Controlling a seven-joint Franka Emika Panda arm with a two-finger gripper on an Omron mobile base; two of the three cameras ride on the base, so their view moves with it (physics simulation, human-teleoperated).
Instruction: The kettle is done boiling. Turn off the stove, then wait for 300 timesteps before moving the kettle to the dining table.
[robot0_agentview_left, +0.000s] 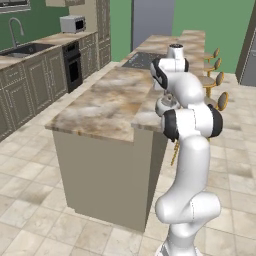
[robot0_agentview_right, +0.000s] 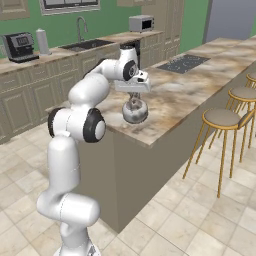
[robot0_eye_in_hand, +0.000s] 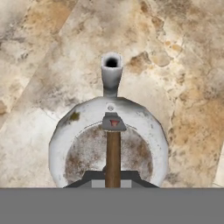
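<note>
Setting: rendered kitchen, green walls, tiled floor, beige-brown veined marble tabletop (robot0_agentview_right: 175, 100) running down the middle, metal-framed stools (robot0_agentview_right: 220, 120) along its right side.

Item: kettle (robot0_agentview_right: 135, 112), small, squat, silvery metal, spout (robot0_eye_in_hand: 111, 70) pointing away from the claw in the hand view. It hangs directly under the claw (robot0_agentview_right: 133, 96), at or just above the marble near the tabletop's near end; whether the base touches the slab cannot be told.

Claw: fully closed on the kettle's thin arched handle (robot0_eye_in_hand: 113, 157), gripped at its crown.

Stove (robot0_agentview_right: 182, 63): dark cooktop set in the tabletop, well beyond the claw, bare of the kettle.

Handling notes (judged): rigid metal body, not fragile, and probably weighty if it holds water. The handle is narrow and smooth, so the kettle may swing or pivot beneath the grip; a hold at the top of the arch keeps it level. Lower gently and let it settle flat before letting go.
</note>
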